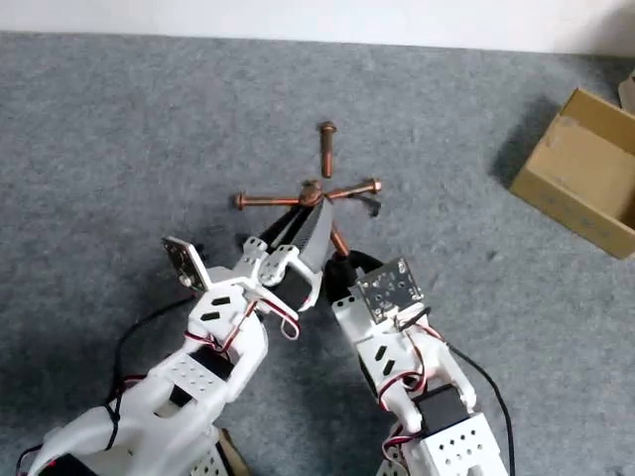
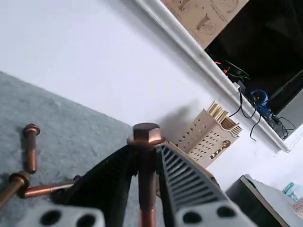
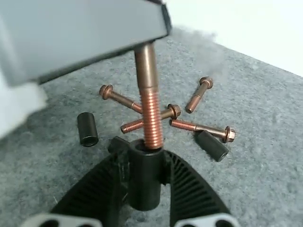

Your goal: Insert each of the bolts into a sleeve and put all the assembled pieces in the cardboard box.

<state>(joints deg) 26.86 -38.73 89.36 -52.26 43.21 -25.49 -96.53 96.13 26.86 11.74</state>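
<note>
My left gripper (image 1: 319,213) (image 2: 146,151) is shut on a copper bolt (image 2: 146,137) (image 3: 150,113), head up and threaded end down. Beneath it my right gripper (image 1: 342,260) (image 3: 144,163) is shut on an upright black sleeve (image 3: 144,177). The bolt's threaded tip sits in the sleeve's top opening. Several loose bolts (image 1: 326,149) (image 3: 201,94) lie fanned out on the grey carpet just beyond both grippers. Two loose black sleeves (image 3: 87,128) (image 3: 214,146) lie among them. The cardboard box (image 1: 585,174) stands at the far right.
The grey carpet (image 1: 119,149) spreads wide to the left and between the bolts and the box. A white wall runs along the far edge. The two arms' bodies crowd the near middle of the high view.
</note>
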